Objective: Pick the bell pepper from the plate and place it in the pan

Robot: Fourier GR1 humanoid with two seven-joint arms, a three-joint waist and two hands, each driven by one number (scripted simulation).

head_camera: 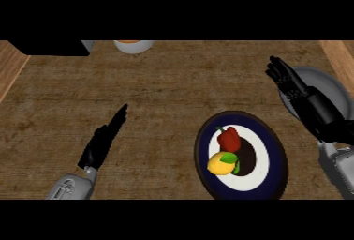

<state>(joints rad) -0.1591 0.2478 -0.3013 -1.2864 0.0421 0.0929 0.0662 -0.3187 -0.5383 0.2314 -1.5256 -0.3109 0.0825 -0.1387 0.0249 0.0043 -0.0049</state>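
A red bell pepper lies on a round plate with a dark blue rim and a white middle, at the lower right of the counter. A yellow lemon with green leaves lies just below it on the same plate. A grey pan sits at the right edge, partly hidden by my right forearm. My right hand hovers open over the pan's left side, up and to the right of the plate, holding nothing. My left hand is open at the lower left, fingers straight, away from the plate.
A white cup with orange contents stands at the counter's far edge. A black block fills the far left corner. Lighter wood strips border the counter on both sides.
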